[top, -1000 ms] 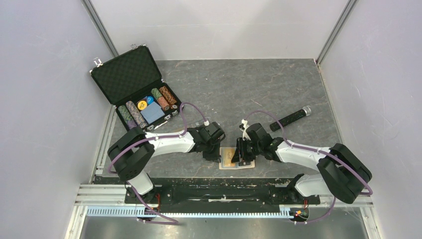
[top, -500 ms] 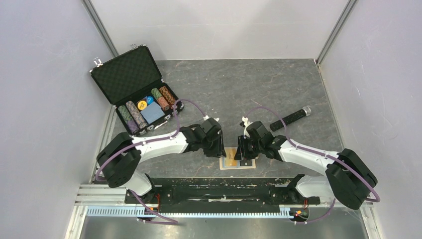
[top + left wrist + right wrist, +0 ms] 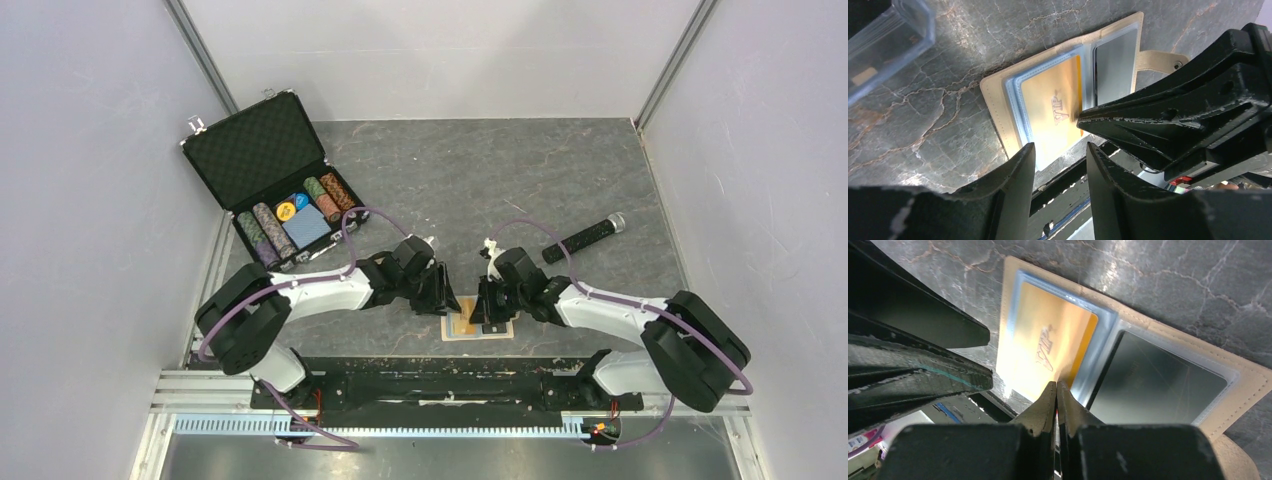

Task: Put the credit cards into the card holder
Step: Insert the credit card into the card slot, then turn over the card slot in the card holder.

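On the grey marbled table, the closed right gripper touches the gold card in the card holder; the left gripper stands open.

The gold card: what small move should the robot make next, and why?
Probably the right fingers, shut with tips at the gold card's edge, should nudge it deeper into the card holder's pocket: its orange edge seems not fully seated.
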Controlling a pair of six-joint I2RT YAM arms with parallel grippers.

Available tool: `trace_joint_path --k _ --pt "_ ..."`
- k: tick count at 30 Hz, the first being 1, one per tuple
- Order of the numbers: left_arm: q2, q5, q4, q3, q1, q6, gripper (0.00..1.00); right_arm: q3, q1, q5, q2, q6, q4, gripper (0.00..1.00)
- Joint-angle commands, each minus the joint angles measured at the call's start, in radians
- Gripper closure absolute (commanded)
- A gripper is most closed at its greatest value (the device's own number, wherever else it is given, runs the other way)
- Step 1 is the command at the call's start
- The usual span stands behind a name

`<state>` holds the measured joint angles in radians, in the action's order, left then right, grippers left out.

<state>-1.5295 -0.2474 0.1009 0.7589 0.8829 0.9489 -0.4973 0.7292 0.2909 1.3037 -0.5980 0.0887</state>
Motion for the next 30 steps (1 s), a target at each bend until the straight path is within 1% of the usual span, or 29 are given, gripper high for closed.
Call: trace_joint_path --k 1,4,9,11,13,16,18,22,26,27,30 --pt "-0.03 -0.037 -0.082 -0.005 -0.001 0.048 0.53 0.026 0.001 -0.021 0.012 -0.006 -0.05 0.98" --pt "-0.048 -0.032 -0.082 -0.003 -0.001 0.048 0.55 0.032 0.002 -0.038 0.024 0.003 -0.04 0.99" --pt "-0.077 -0.028 -0.082 0.002 -0.001 0.044 0.55 0.043 0.001 -0.044 0.047 0.006 -0.038 1.0" --pt "-0.089 -0.013 -0.059 0.009 0.001 0.038 0.53 0.046 0.002 -0.045 0.051 0.006 -0.037 1.0" --pt "-0.1 0.014 -0.009 0.021 0.001 0.03 0.48 0.045 0.0 -0.044 0.055 0.006 -0.037 1.0" --pt "-0.108 0.019 -0.005 0.023 0.001 0.025 0.46 0.045 0.001 -0.043 0.055 0.006 -0.035 1.0" --pt "-0.112 0.013 -0.019 0.022 0.001 0.027 0.46 0.043 0.002 -0.041 0.059 0.007 -0.036 1.0" --pt "-0.129 -0.017 -0.07 0.022 0.001 0.037 0.53 0.041 0.002 -0.037 0.059 0.008 -0.036 1.0" --pt "-0.134 -0.038 -0.097 0.019 0.001 0.046 0.68 0.039 0.001 -0.032 0.051 0.008 -0.038 1.0" --pt "-0.131 -0.04 -0.127 0.017 0.001 0.048 0.72 0.038 0.0 -0.028 0.046 0.009 -0.041 1.0" --pt "-0.114 -0.036 -0.131 0.009 0.001 0.05 0.84 0.037 0.001 -0.008 0.016 0.009 -0.073 0.99"
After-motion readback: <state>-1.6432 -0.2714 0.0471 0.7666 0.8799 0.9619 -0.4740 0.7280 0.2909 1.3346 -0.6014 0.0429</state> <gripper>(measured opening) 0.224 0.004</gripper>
